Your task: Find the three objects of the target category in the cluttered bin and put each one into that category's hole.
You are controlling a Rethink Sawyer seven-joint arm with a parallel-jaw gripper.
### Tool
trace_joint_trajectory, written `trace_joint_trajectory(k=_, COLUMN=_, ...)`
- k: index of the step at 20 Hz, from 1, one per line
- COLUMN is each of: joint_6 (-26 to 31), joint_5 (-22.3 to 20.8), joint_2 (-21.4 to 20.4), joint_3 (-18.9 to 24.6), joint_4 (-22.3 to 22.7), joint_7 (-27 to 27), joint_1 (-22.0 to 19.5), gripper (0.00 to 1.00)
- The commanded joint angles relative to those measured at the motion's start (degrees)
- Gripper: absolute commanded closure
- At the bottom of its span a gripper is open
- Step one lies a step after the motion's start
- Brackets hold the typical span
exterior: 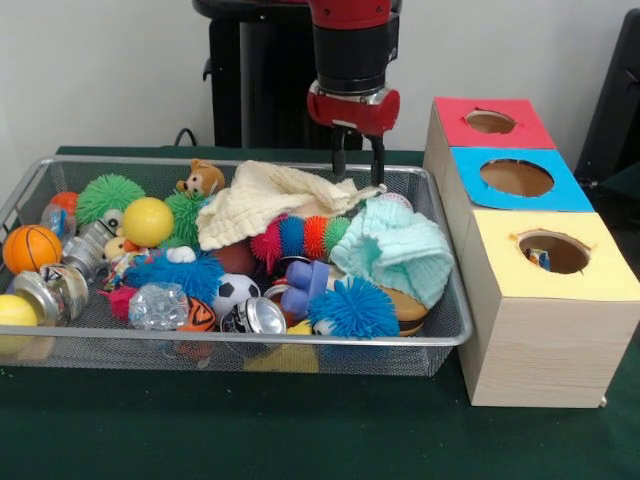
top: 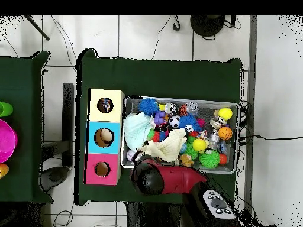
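Note:
The wire mesh bin [exterior: 250,340] is full of toys and also shows in the overhead view [top: 183,100]. My gripper [exterior: 358,165] hangs open and empty over the bin's far edge, its fingertips just above the cream waffle cloth [exterior: 265,200]. In the overhead view the arm [top: 151,177] hides it. The yellow-surround hole [exterior: 555,252] tops the nearest wooden box, and a blotched, many-coloured piece [exterior: 539,259] shows inside it. It also shows in the overhead view [top: 105,105]. I see no blotched cloth among the toys in the bin.
A mint-green waffle cloth [exterior: 395,250] lies at the bin's right end. Spiky balls, small sports balls, cans and a plush bear [exterior: 203,180] fill the bin. The blue-surround hole [exterior: 516,177] and the red-surround hole [exterior: 490,121] stand behind the yellow one.

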Motion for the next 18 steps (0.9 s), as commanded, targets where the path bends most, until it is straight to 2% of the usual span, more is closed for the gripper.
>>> trace_joint_trajectory(k=1, joint_6=-2.4, joint_5=0.0, joint_2=-0.9, joint_3=-4.7, joint_4=-4.9, joint_7=5.0, joint_1=0.9, gripper=0.0)
trace_joint_trajectory(k=4, joint_6=0.2, joint_5=-0.8, joint_2=-1.4, joint_3=-4.0, joint_4=-6.1, joint_7=2.2, joint_1=-1.8, gripper=0.0)
trace_joint_trajectory(k=8, joint_6=2.9, joint_5=-2.2, joint_2=-2.8, joint_3=-5.9, joint_4=-7.1, joint_7=-0.4, joint_1=-2.8, gripper=0.0)
trace_joint_trajectory(k=13, joint_6=4.0, joint_5=-3.3, joint_2=-2.8, joint_3=-5.1, joint_4=-8.1, joint_7=-2.8, joint_1=-5.1, gripper=0.0)
trace_joint_trajectory(k=18, joint_6=5.4, joint_5=-4.4, joint_2=-2.5, joint_3=-2.2, joint_4=-9.4, joint_7=-5.2, joint_1=-8.2, gripper=0.0)
